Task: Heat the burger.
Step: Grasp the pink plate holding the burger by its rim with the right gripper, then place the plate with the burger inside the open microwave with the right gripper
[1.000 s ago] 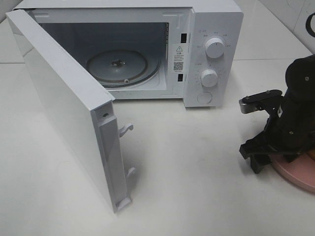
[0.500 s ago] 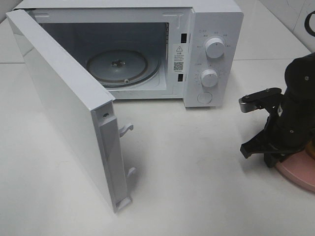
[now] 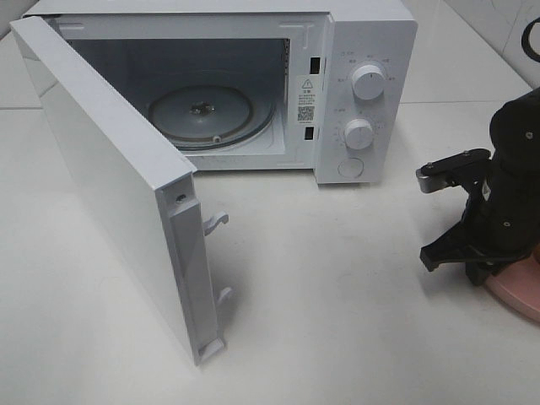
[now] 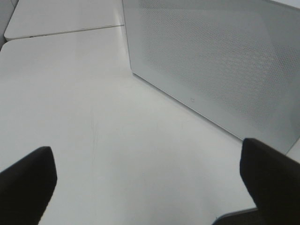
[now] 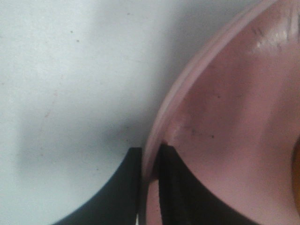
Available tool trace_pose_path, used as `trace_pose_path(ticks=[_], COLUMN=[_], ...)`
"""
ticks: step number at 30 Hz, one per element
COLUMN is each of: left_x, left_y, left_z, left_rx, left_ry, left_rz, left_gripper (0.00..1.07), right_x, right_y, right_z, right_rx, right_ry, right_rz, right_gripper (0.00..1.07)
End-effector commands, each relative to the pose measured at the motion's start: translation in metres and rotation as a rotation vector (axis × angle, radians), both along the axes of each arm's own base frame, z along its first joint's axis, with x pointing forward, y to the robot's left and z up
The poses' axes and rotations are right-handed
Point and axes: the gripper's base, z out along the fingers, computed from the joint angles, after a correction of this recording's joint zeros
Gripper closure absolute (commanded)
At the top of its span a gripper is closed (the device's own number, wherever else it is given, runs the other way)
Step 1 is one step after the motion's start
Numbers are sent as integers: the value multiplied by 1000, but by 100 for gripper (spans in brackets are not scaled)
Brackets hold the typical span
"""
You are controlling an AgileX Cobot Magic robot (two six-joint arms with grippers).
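Note:
The pink plate (image 3: pixel 521 297) lies on the table at the far right, mostly covered by my right arm. My right gripper (image 3: pixel 469 263) is down at the plate's left edge. In the right wrist view the right gripper (image 5: pixel 150 157) has one dark finger outside the rim and one inside, shut on the plate (image 5: pixel 225 122). The burger is mostly out of sight in the exterior view, with a sliver showing at the right edge. A thin golden-brown sliver (image 5: pixel 298 161) at the wrist view's edge may be the burger. My left gripper (image 4: pixel 150 187) is open and empty, facing the microwave door (image 4: pixel 215 70).
The white microwave (image 3: pixel 367 51) stands at the back with its door (image 3: pixel 110 177) swung wide open towards the front left. Its glass turntable (image 3: pixel 211 114) is bare. Two knobs (image 3: pixel 368 82) sit on its right panel. White tabletop (image 3: pixel 337 295) lies between microwave and plate.
My right gripper has shifted right over the plate's edge and its fingers have come together on the rim. The microwave and left arm have not moved.

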Motion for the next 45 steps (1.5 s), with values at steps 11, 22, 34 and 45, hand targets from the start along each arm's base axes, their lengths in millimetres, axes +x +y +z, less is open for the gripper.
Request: trace_pose_path(ticks=[11,22,34,45], left_x=[0,0,0,0], left_y=[0,0,0,0], left_z=[0,0,0,0], left_rx=[0,0,0,0], left_ry=[-7,-7,-7,-7], left_rz=[-1,-1,-1,-1], left_gripper=[7,7,7,7], right_x=[-9,-17,-25,-45], right_y=[5,16,19,28], right_z=[12,18,47,68], right_rx=[-148,-298,-365,-391], right_ry=[17,30,-36,-70], right_rz=[21,60,82,128], right_gripper=[107,107,107,107])
